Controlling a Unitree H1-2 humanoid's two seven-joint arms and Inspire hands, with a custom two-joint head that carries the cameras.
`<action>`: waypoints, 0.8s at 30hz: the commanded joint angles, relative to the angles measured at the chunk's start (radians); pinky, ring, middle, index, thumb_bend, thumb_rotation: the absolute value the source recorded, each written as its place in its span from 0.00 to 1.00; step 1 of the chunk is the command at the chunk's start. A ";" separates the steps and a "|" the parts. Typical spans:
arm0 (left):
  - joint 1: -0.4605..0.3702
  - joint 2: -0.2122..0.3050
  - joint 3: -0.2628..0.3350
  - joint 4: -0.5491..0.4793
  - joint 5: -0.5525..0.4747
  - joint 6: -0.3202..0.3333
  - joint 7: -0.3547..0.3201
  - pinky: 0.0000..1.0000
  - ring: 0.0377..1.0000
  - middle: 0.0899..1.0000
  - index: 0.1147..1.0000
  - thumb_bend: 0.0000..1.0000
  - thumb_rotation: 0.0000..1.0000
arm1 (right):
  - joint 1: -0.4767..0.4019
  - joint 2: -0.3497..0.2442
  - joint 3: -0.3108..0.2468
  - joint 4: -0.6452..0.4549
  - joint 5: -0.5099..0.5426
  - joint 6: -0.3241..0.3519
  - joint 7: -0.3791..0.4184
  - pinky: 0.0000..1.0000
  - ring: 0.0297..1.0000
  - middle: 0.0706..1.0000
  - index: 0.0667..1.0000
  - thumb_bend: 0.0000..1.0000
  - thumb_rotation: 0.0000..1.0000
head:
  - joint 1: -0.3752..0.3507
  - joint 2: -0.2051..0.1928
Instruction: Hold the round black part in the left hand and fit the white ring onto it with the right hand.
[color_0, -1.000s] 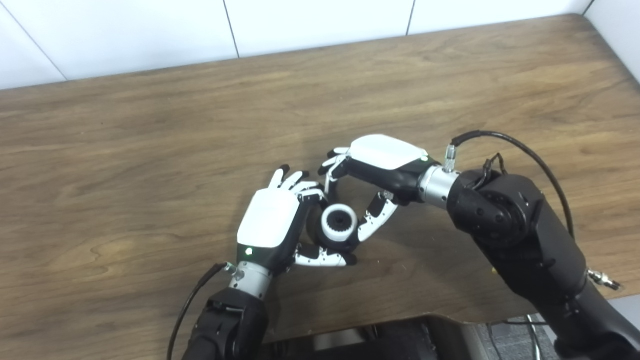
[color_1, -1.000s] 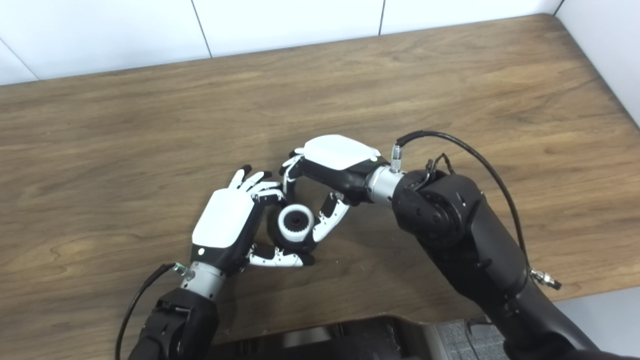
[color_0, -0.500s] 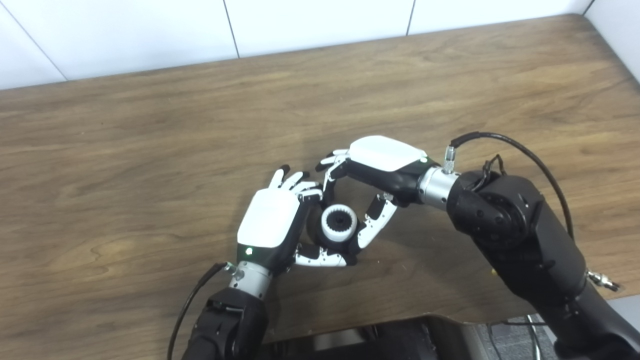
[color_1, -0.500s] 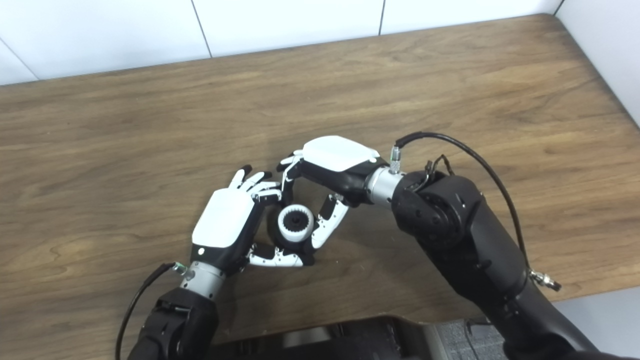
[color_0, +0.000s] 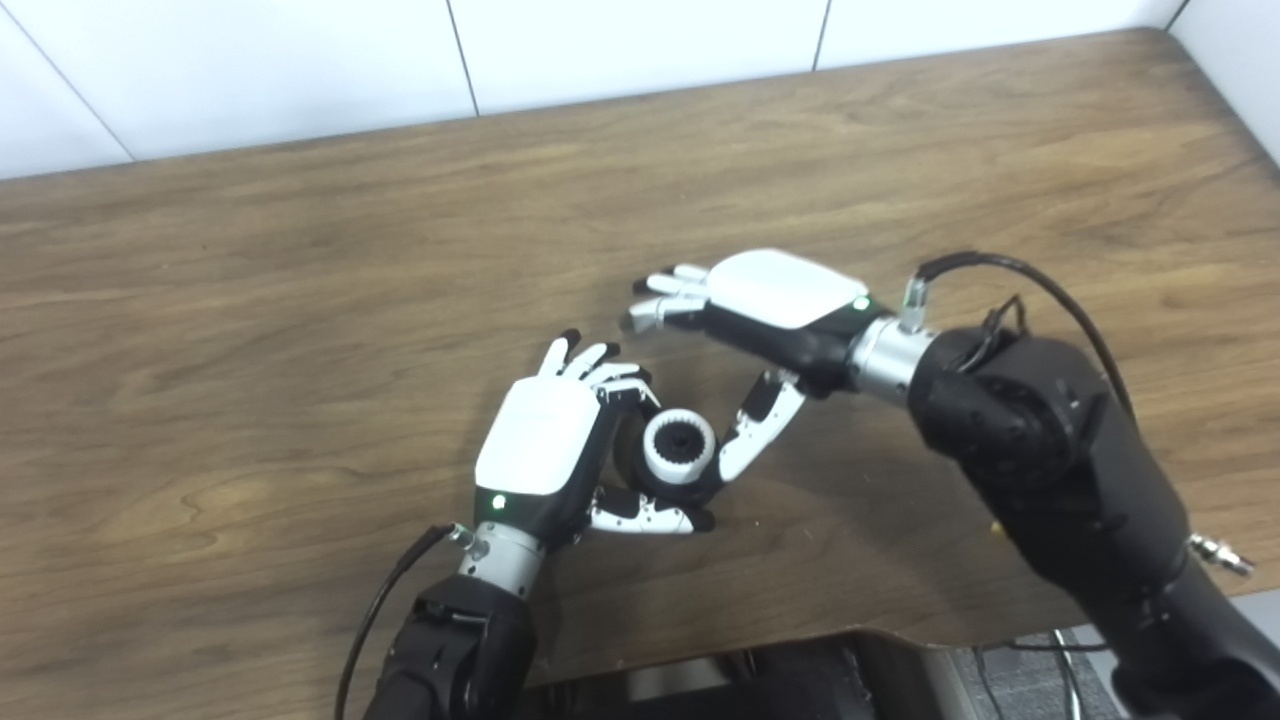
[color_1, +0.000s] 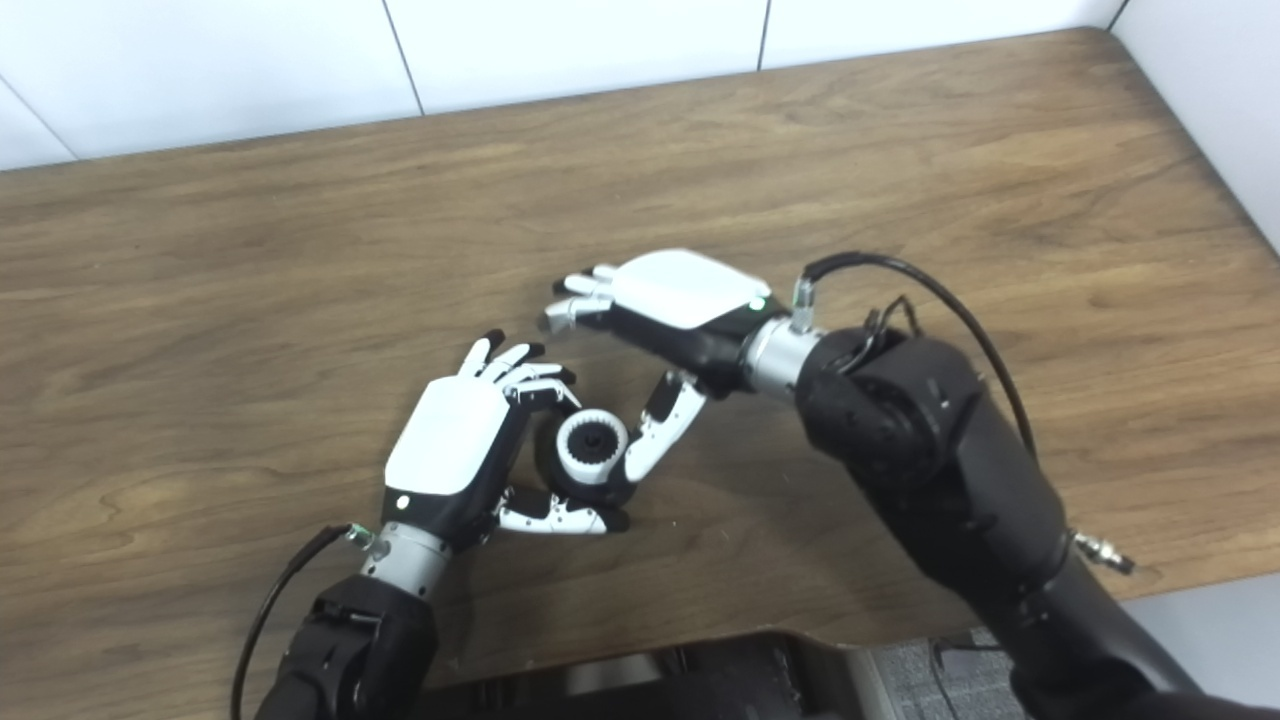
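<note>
My left hand (color_0: 545, 450) is shut on the round black part (color_0: 636, 466), holding it upright just above the wooden table (color_0: 300, 300). The white ring (color_0: 679, 447) sits on the part's end, facing the camera, with the black toothed hub showing in its middle. My right hand (color_0: 760, 310) is open beside it, to the upper right. Its fingers (color_0: 660, 298) are stretched out flat above the part and clear of it. Its thumb points down next to the ring; whether it touches is not clear.
The table's front edge (color_0: 800, 640) runs just below my hands, with a dark gap beneath it. A white tiled wall (color_0: 600, 50) borders the far side. Black cables loop off both wrists.
My right hand's fingers have uncurled from around the ring and lifted up and back, so the hand now stands open. The left hand, the part and the ring have stayed in place.
</note>
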 joint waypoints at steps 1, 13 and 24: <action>-0.011 -0.007 -0.005 -0.014 0.006 -0.008 0.002 1.00 0.89 0.75 0.42 0.52 0.06 | -0.053 -0.032 -0.027 -0.048 0.015 0.013 0.031 0.87 1.00 0.97 0.86 1.00 0.37 | -0.003 -0.003; -0.014 0.000 -0.002 -0.003 0.002 -0.016 0.010 1.00 0.90 0.75 0.42 0.52 0.06 | -0.155 -0.155 -0.065 -0.058 0.078 0.107 0.191 0.89 1.00 0.94 0.82 1.00 0.38 | -0.009 -0.013; -0.014 0.002 0.001 0.000 0.001 -0.013 0.006 1.00 0.89 0.73 0.42 0.52 0.06 | -0.158 -0.153 -0.050 -0.054 0.062 0.114 0.190 0.92 1.00 0.95 0.86 1.00 0.40 | -0.013 -0.016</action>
